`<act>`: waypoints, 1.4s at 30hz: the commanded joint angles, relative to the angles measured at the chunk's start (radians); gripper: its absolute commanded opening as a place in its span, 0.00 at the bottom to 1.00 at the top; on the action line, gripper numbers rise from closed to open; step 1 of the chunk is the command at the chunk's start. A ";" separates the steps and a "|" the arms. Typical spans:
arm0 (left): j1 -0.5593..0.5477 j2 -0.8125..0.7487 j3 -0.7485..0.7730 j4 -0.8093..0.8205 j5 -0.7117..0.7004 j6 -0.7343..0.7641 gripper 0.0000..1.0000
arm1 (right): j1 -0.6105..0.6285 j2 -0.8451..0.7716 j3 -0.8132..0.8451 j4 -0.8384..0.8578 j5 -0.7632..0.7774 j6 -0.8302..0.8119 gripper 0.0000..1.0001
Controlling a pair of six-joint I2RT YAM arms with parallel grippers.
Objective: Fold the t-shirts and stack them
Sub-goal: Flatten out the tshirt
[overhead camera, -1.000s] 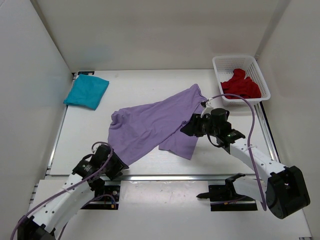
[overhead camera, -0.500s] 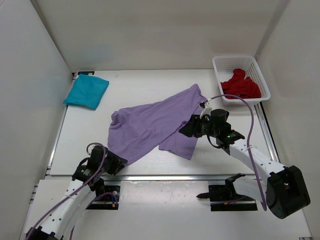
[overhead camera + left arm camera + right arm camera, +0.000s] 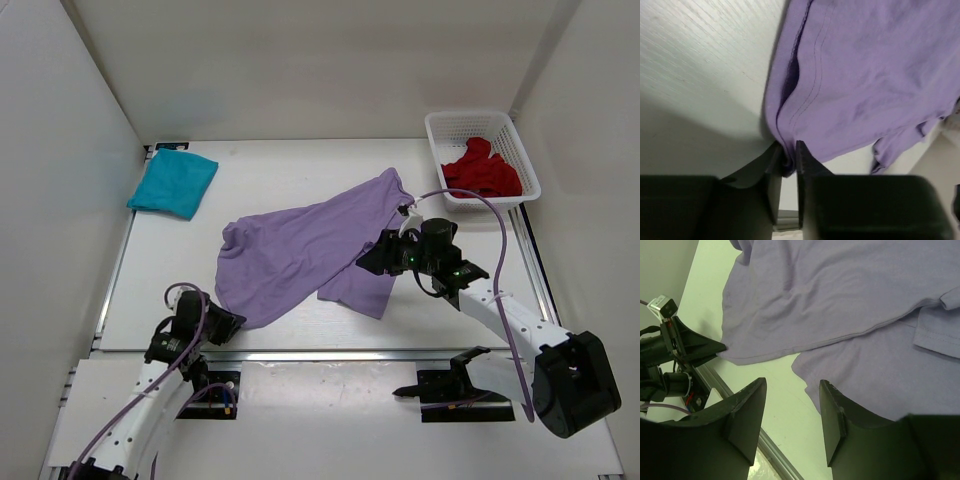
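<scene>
The light purple t-shirt [image 3: 300,250] lies spread and rumpled across the middle of the table. My left gripper [image 3: 232,322] is at its near left corner, shut on the hem; the left wrist view shows the purple cloth [image 3: 855,75] pinched between the fingers. My right gripper [image 3: 368,262] is open and empty, hovering over the shirt's right side [image 3: 840,300]. The teal t-shirt [image 3: 173,183] lies folded at the far left. The dark red t-shirt [image 3: 482,172] is bunched in the white mesh basket [image 3: 448,125] at the far right.
White walls close in the table on the left, back and right. A metal rail [image 3: 350,353] runs along the near table edge, with the arm bases just below it.
My left gripper has closed on the purple hem. My right gripper has stayed almost still over the shirt.
</scene>
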 commanded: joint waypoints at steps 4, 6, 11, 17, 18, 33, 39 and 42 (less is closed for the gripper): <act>-0.052 0.025 -0.014 0.007 -0.043 -0.019 0.09 | -0.007 -0.014 -0.011 0.048 0.011 -0.006 0.45; -0.052 0.027 -0.012 0.010 -0.034 -0.007 0.00 | -0.013 -0.006 -0.013 0.042 0.028 -0.003 0.45; 0.042 0.060 0.033 0.101 0.042 0.080 0.00 | -0.081 -0.003 -0.027 0.023 0.088 0.005 0.47; 0.086 0.354 0.266 0.423 0.018 0.198 0.00 | -0.284 0.043 -0.037 0.002 0.207 0.034 0.47; 0.103 0.478 0.359 0.405 0.044 0.280 0.00 | -0.326 0.067 -0.027 -0.004 0.215 0.029 0.46; 0.114 0.737 0.472 0.607 0.106 0.468 0.00 | -0.498 0.371 0.099 -0.043 0.482 -0.018 0.44; 0.051 0.657 0.422 0.590 0.098 0.520 0.00 | -0.425 0.454 0.200 -0.121 0.539 -0.023 0.40; 0.045 0.653 0.425 0.567 0.109 0.553 0.00 | -0.392 0.472 0.208 -0.150 0.540 -0.008 0.34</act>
